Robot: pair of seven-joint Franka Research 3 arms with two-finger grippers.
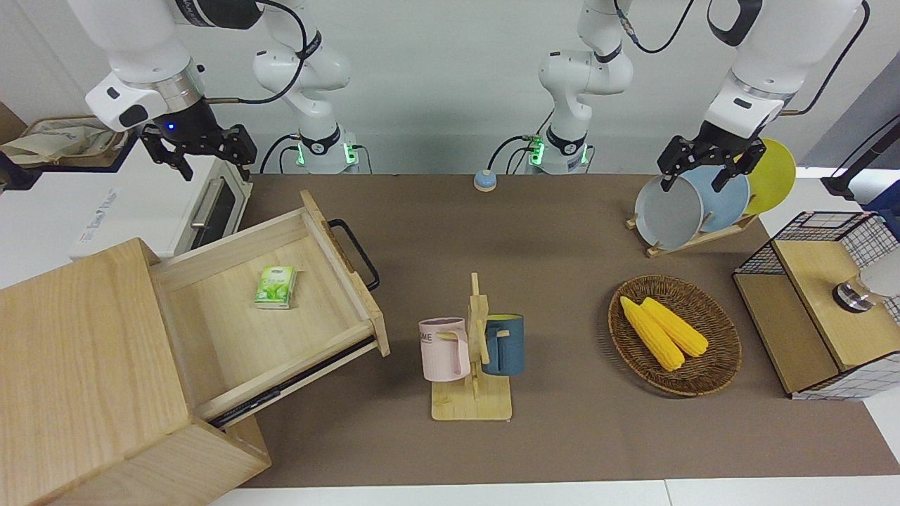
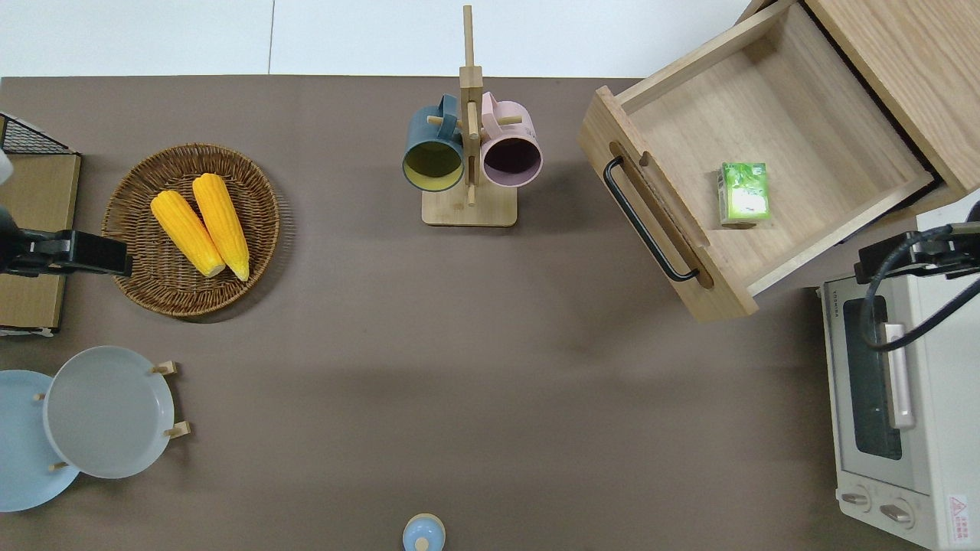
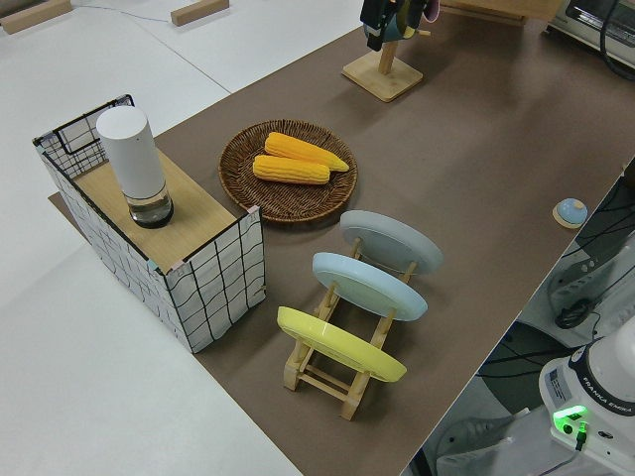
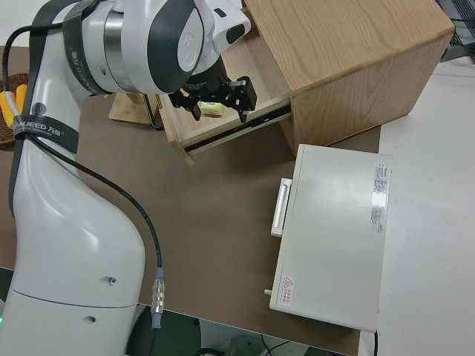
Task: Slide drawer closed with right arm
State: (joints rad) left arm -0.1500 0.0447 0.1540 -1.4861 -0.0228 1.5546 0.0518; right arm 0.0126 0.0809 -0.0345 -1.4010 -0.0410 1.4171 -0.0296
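The pale-wood drawer (image 1: pixel 232 330) stands pulled far out of its box cabinet (image 1: pixel 77 365), with its black bar handle (image 1: pixel 355 253) toward the middle of the table. A green packet (image 1: pixel 275 287) lies inside it. In the overhead view the drawer (image 2: pixel 804 145) is angled, with its handle (image 2: pixel 647 222) on the front panel. My right gripper (image 1: pixel 205 156) is open and empty, up in the air. In the overhead view it (image 2: pixel 915 254) is over the gap between the drawer's side and the white oven (image 2: pixel 880 398). It touches nothing. My left arm is parked, its gripper (image 1: pixel 696 176) open.
A mug rack (image 1: pixel 472 351) with a pink and a blue mug stands near the drawer's front corner. A wicker basket with corn (image 1: pixel 675 334), a plate rack (image 1: pixel 692 204) and a wire basket (image 1: pixel 823 302) are at the left arm's end. A small blue knob (image 1: pixel 484 180) sits near the robots.
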